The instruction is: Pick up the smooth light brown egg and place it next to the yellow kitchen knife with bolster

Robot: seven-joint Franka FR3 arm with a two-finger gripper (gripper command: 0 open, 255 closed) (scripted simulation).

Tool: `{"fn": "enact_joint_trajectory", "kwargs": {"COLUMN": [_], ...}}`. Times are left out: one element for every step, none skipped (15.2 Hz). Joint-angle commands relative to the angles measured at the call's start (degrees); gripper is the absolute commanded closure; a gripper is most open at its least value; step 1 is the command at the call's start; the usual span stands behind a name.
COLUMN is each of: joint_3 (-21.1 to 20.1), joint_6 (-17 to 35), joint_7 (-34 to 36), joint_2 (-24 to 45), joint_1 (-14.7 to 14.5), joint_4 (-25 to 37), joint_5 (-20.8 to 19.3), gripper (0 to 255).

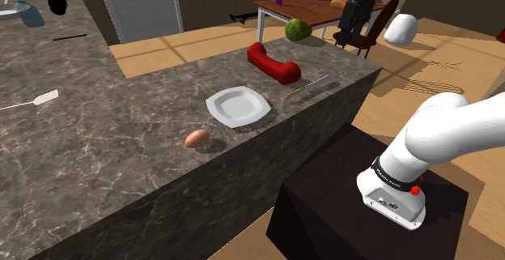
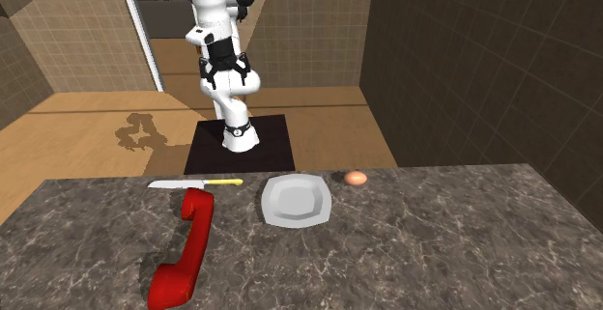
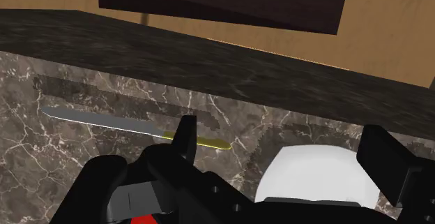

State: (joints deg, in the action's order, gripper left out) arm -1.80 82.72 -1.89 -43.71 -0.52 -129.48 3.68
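Note:
A light brown egg (image 1: 197, 139) (image 2: 357, 178) lies near the front edge of the dark marble counter (image 1: 97, 161), beside a white square plate (image 1: 236, 106) (image 2: 296, 200) (image 3: 314, 177). Beyond the plate lies the knife (image 1: 306, 87) (image 2: 196, 183) (image 3: 132, 126), with a grey blade and a yellow handle. In the wrist view my gripper (image 3: 286, 153) is open and holds nothing. It hangs high over the counter, with the knife handle by one finger (image 3: 185, 137) and the plate between the two fingers.
A red phone handset (image 1: 273, 62) (image 2: 186, 250) lies behind the knife. A white spatula (image 1: 32, 101) and a glass vessel (image 1: 20, 11) sit at the counter's far end. The dark stand (image 1: 364, 210) (image 2: 242, 144) is close to the counter edge. A dining table (image 1: 324, 11) stands beyond.

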Motion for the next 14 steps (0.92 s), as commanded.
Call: {"fn": "enact_joint_trajectory", "kwargs": {"joint_3": [0.0, -0.9, -1.7, -2.6, -3.5, -4.4, -5.2, -6.1, -7.0, -7.9, -8.7, -9.6, -10.5, -11.3], "joint_6": [0.0, 1.3, 2.5, 3.7, 4.9, 6.1, 7.2, 8.3, 9.4, 10.4, 11.4, 12.4, 13.3, 14.2], "joint_7": [0.0, 0.1, 0.1, 0.2, 0.3, 0.4, 0.5, 0.6, 0.7, 0.9, 1.0, 1.2, 1.4, 1.7], "joint_2": [0.0, 1.4, 2.9, 4.4, 6.0, 7.5, 9.2, 10.8, 12.5, 14.1, 15.9, 17.6, 19.4, 21.2], "joint_1": [0.0, -0.5, -1.0, -1.5, -2.0, -2.4, -2.9, -3.3, -3.7, -4.1, -4.5, -4.8, -5.2, -5.5], "joint_4": [0.0, 0.1, 0.3, 0.6, 0.9, 1.2, 1.6, 2.1, 2.6, 3.2, 3.8, 4.5, 5.2, 6.0], "joint_5": [0.0, 0.2, 0.4, 0.6, 0.7, 0.7, 0.8, 0.8, 0.7, 0.6, 0.5, 0.3, 0.0, -0.3], "gripper": [0, 0, 0, 0, 0, 0, 0, 0, 0, 0, 0, 0, 0, 0]}}
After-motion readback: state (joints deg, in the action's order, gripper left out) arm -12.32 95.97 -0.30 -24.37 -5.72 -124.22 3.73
